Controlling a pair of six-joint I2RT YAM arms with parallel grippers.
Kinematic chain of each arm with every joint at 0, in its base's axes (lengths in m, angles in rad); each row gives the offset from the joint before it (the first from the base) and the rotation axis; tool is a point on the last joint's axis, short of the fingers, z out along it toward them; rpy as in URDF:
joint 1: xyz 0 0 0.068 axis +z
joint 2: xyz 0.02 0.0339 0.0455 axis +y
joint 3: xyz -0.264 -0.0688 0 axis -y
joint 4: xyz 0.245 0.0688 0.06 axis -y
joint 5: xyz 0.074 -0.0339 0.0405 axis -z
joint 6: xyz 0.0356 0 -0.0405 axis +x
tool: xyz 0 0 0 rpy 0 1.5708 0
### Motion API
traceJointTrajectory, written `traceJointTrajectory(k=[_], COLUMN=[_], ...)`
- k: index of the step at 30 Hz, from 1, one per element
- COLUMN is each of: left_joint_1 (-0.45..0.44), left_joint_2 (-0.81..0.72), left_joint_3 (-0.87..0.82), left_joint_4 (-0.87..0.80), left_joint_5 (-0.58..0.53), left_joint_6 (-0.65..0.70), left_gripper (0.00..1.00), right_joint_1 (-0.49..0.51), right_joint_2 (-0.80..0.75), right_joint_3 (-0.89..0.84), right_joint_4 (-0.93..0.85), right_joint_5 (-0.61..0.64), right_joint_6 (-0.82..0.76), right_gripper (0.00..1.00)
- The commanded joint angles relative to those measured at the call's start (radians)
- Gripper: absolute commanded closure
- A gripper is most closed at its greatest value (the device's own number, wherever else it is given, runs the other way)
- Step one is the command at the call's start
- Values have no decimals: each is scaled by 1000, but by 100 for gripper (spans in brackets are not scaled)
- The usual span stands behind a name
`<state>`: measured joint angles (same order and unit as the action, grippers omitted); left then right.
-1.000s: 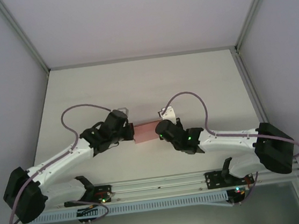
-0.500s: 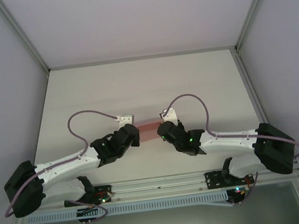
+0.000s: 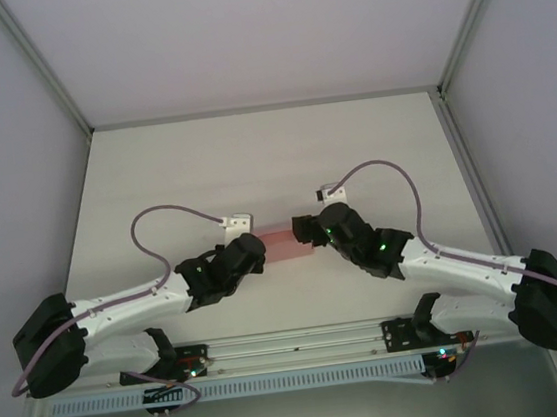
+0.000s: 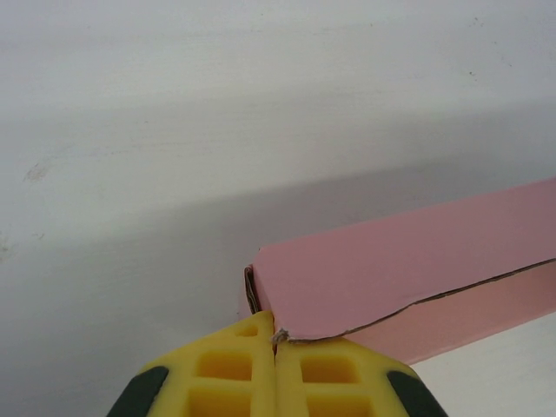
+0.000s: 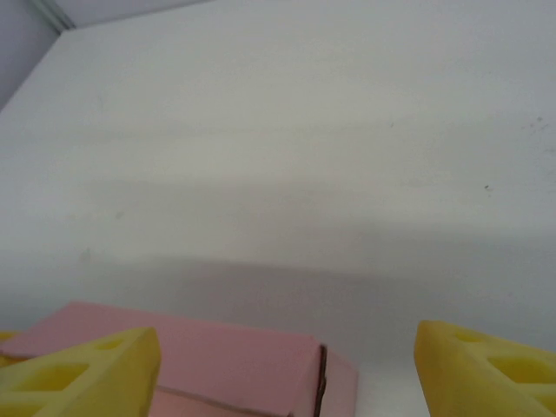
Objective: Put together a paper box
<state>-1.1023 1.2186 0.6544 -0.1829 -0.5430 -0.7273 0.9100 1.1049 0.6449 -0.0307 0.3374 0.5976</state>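
The paper box (image 3: 285, 245) is a small salmon-pink flat box, seen as a narrow strip between the two arms in the top view. My left gripper (image 3: 259, 247) is at its left end. In the left wrist view the yellow fingers (image 4: 330, 373) are pressed together, and the left gripper (image 4: 275, 337) is shut on the corner of the paper box (image 4: 408, 269), which hangs over its own shadow. My right gripper (image 3: 307, 229) is at the box's right end. It stands open (image 5: 287, 373), with its fingertips (image 5: 87, 373) wide apart and the paper box (image 5: 226, 365) low between them, untouched.
The white table (image 3: 273, 159) stretches away behind the box to the metal frame rails (image 3: 267, 109). Grey walls enclose the left, right and far sides. Cables loop over both wrists.
My right gripper has opened, let go of the box's right end and drawn slightly back to the right. The left gripper still holds the box, which now shows as a narrow strip.
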Motion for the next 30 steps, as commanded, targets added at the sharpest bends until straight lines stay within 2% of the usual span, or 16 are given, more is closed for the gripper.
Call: traceJointTrajectory(k=[1, 6, 9, 12, 17, 18, 21, 22, 23, 24, 27, 30], left_joint_1=[-23, -30, -43, -45, -47, -47, -46, -43, -36, -22, 53, 172], left_joint_2=[54, 47, 36, 20, -30, -48, -102, -118, -133, -146, -180, -191], left_joint_3=[-38, -16, 11, 42, 106, 124, 167, 179, 186, 191, 177, 103], left_joint_4=[-210, -214, -229, -256, -306, -327, -377, -390, -394, -396, -367, -252], left_joint_5=[79, 76, 78, 80, 136, 158, 193, 192, 190, 190, 232, 368], left_joint_6=[-12, -4, 9, 7, 12, 15, 5, -10, -27, -51, -115, -140], left_gripper=[100, 100, 91, 87, 52, 41, 27, 18, 5, 0, 0, 0], right_joint_1=[-55, -82, -82, -81, -78, -76, -72, -71, -69, -69, -67, -67], right_joint_2=[31, 127, 138, 126, 147, 154, 167, 167, 165, 160, 146, 146], right_joint_3=[15, 46, -13, -86, -172, -174, -166, -166, -167, -169, -183, -198], right_joint_4=[11, -94, -75, -34, 59, 58, 48, 47, 45, 40, 46, 68], right_joint_5=[-109, -155, -170, -187, -207, -198, -183, -185, -181, -173, -172, -183], right_joint_6=[58, 100, 154, 207, 243, 244, 238, 235, 235, 235, 232, 229], right_gripper=[26, 40, 49, 54, 55, 55, 58, 59, 58, 58, 59, 59])
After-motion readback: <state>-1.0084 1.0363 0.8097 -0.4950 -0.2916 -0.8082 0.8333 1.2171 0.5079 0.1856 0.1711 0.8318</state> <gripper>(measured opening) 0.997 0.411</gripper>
